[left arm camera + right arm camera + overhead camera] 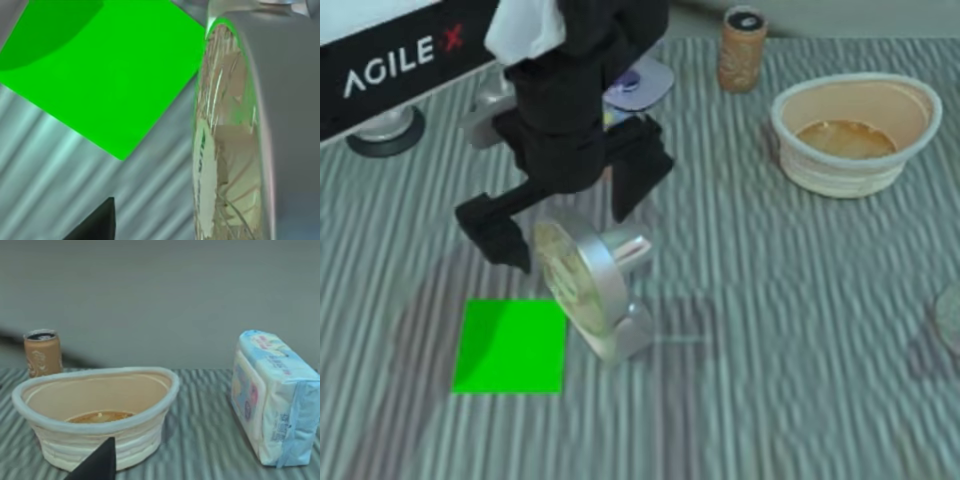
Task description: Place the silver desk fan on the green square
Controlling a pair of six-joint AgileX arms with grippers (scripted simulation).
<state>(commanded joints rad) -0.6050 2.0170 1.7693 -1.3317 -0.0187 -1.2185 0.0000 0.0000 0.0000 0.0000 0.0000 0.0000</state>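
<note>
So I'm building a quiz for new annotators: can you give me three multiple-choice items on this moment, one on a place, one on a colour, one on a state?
1. Where does the silver desk fan stand?
A. centred on the green square
B. just right of the green square
C. inside the bowl

2. What colour is the can at the table's far edge?
A. blue
B. brown-orange
C. white

3. How is the left gripper?
A. open, fingers either side of the fan's top
B. shut on the can
C. parked out of view

Answers:
1. B, the fan's foot sits on striped cloth beside the green square.
2. B, its body is brown-orange.
3. A, its dark fingers spread apart above the ring.
</note>
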